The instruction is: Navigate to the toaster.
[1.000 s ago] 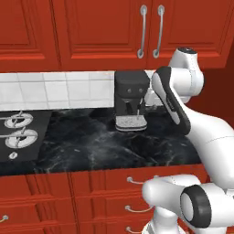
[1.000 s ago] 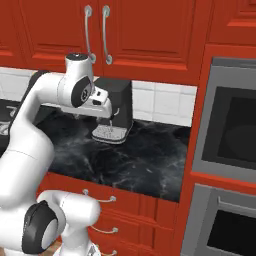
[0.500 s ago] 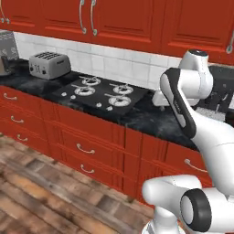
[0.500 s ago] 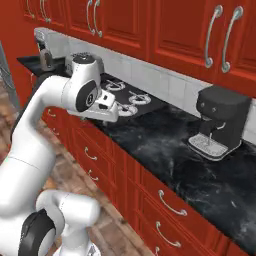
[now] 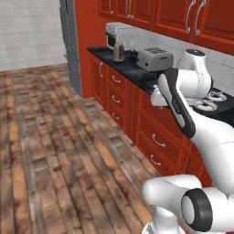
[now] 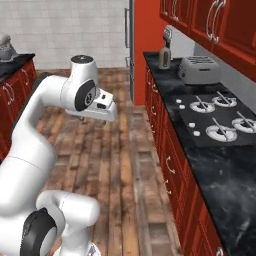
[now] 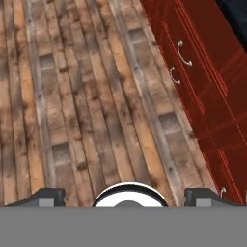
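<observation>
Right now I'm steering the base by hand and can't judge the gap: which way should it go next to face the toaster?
Probably drive on along the cabinets: the toaster sits farther down the black counter, past the stovetop beside the base. The claw looks down at the wood floor.

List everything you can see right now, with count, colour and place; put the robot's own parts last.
toaster: 1, silver-grey, on the counter beyond the cooktop.
silver box with dark window: 1, far end of the counter.
small grey appliance: 1, on the counter between toaster and box; kind unclear.
cooktop: 1, black, four burners, set in the counter.
counters: 2, black, one marbled over the red drawers, one over red cabinets at the far left.
cabinets: red, above and below the counter.
floor: brown wood planks.
arm: 1, white, held over the floor.
gripper: 1, dark tips wide apart, holding nothing.
</observation>
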Tool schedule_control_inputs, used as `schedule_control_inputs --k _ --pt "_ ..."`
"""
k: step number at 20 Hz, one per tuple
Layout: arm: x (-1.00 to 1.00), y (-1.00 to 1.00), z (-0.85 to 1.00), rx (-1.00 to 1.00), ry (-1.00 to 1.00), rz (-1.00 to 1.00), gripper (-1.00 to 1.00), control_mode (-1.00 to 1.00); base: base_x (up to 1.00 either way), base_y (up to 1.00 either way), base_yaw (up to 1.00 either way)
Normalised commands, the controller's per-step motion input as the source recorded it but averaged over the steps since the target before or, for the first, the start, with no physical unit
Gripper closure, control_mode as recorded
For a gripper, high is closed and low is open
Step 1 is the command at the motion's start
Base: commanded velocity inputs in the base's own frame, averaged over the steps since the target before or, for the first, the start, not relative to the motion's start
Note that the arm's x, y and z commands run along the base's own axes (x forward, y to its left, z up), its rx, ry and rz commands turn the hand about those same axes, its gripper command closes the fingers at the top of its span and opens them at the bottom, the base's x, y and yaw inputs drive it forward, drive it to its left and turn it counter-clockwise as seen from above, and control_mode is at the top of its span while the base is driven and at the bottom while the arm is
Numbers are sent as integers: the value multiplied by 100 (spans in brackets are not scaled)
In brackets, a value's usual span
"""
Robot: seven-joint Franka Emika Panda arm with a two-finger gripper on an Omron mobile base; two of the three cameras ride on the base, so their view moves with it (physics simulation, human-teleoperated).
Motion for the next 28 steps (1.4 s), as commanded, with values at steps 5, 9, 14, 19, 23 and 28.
schedule_control_inputs --k 5,9,14,19,23,28 --pt "0 0 0 0 0 0 -100 100 2 0 64" --pt "0 0 0 0 0 0 -100 100 73 -1 23" --pt "0 0 0 0 0 0 -100 100 100 0 0" --pt "0 0 0 0 0 0 -100 100 100 -9 0" --pt "0 0 0 0 0 0 -100 100 100 -5 0" --pt "0 0 0 0 0 0 -100 100 100 -7 0"
